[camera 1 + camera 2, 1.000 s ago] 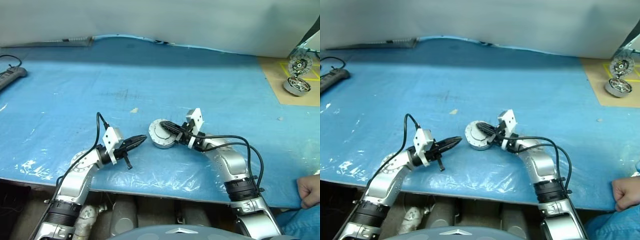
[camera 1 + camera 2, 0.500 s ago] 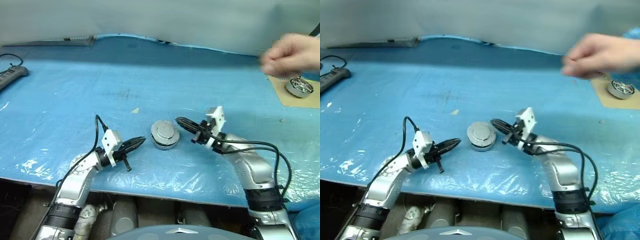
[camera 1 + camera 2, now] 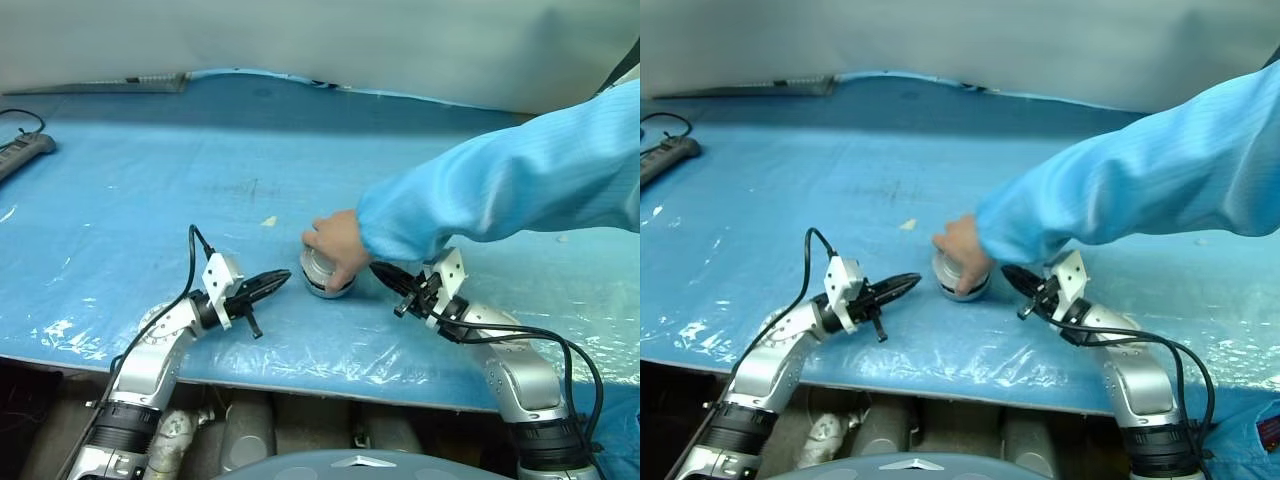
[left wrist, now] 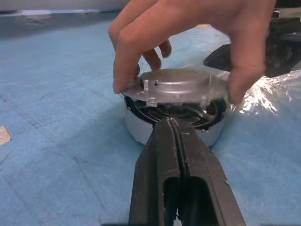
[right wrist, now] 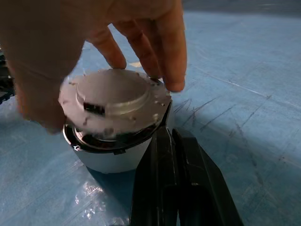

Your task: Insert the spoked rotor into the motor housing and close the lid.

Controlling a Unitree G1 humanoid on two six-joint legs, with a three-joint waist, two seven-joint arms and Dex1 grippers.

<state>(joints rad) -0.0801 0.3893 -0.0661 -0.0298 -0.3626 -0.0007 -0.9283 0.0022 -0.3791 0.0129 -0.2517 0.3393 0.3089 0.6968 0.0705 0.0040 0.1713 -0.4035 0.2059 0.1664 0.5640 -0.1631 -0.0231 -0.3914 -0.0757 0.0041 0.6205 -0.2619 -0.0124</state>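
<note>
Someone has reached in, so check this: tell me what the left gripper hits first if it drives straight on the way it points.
Most likely the motor housing, directly ahead of the shut left gripper. The person's hand grips the lid just above that line.

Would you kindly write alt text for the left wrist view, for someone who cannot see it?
A person's hand grips the edge of the grey lid sitting on the motor housing on the blue table. The left gripper, shut, points at the housing from close by.

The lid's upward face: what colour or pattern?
Plain silver-grey metal, no stripes on the lid; clearest in the left wrist view.
</note>
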